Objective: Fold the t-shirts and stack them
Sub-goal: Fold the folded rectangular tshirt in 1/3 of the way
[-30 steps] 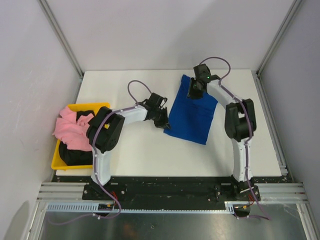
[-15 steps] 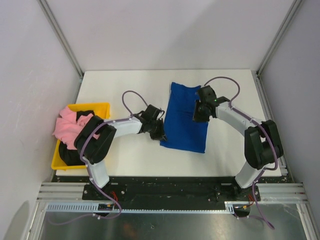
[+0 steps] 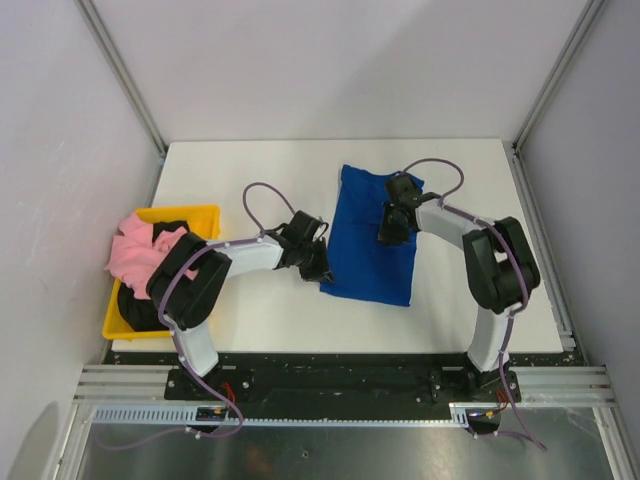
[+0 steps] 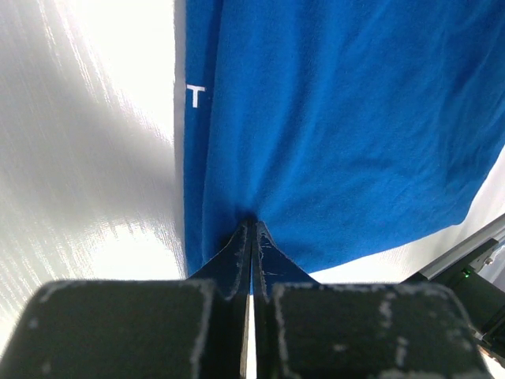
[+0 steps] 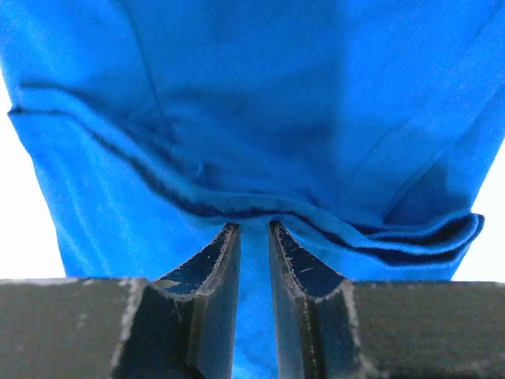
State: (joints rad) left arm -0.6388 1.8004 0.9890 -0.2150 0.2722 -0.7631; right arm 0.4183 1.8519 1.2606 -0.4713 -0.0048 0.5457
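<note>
The royal-blue t-shirt [image 3: 368, 250] lies folded into a long strip on the white table [image 3: 250, 180], with a white letter [image 4: 195, 96] showing at its edge. At the shirt's near left corner, my left gripper [image 3: 318, 268] is shut on the cloth, which puckers at the fingertips [image 4: 252, 225]. My right gripper [image 3: 390, 232] rests on the shirt's right side. Its jaws stand a narrow gap apart [image 5: 252, 229], their tips against a folded hem [image 5: 237, 207]. The pink t-shirt [image 3: 135, 255] and the black t-shirt [image 3: 150, 305] lie bunched in the bin.
The yellow plastic bin [image 3: 205, 212] stands at the table's left edge beside the left arm. Grey walls with metal rails close in the back and both sides. A metal frame runs along the near edge by the arm bases.
The blue t-shirt has slid left and towards the near edge. My right gripper came from its far edge down onto its middle, then edged left, jaws narrowing. The left gripper stays pinched on the corner.
</note>
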